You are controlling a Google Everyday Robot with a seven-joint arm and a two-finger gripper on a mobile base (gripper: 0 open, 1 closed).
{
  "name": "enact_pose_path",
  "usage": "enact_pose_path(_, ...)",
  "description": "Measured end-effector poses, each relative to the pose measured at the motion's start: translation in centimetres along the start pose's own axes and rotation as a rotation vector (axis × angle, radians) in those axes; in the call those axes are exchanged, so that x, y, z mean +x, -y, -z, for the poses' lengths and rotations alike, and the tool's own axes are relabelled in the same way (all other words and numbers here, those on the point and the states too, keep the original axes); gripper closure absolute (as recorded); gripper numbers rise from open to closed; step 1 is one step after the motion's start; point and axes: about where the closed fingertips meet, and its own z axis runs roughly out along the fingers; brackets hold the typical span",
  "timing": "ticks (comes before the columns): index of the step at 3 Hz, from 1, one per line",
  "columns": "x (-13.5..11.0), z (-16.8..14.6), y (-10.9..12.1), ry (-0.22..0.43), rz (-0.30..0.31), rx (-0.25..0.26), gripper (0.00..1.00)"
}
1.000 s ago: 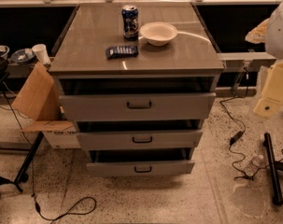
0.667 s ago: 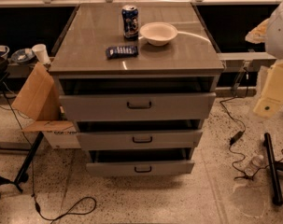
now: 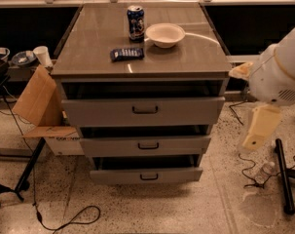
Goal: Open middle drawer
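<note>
At the left, the box [image 3: 37,101] leaned against the cabinet's side, out of the drawers' way, so it asked no care from you. The middle drawer [image 3: 108,146] sat between the taller top drawer [image 3: 98,112] and the bottom drawer [image 3: 118,175]. Its front stood only a little out, with a dark gap above it. Its handle [image 3: 148,146] was at the centre of the front.

To do this step well, you needed to come straight at that handle from the front, at its own height. The handles above and below it look much the same. Then you needed to take the bar squarely and pull level and straight back, so that the tray did not jam.

The gripper [image 3: 258,128] hung at the right, well apart from the cabinet, near the height of the two upper fronts. It was released, not clenched.

Against one second before, the arm had come lower and a little to the left. The drawers had not moved.
</note>
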Motion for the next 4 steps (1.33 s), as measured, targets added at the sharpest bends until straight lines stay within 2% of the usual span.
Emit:
enact_pose_path(1,0.6,-6.6,-1.5,0.049,0.083,-0.072,0.0)
enact_pose_path(2,2.3,-12.6,-2.4,0.101,0.099,-0.097,0.0)
enact_pose_path(3,3.3,-20.2,-1.8,0.098,0.094,-0.067,0.0)
enact_pose_path(4,3.3,-25.1,0.0,0.046,0.076,-0.028,0.0)
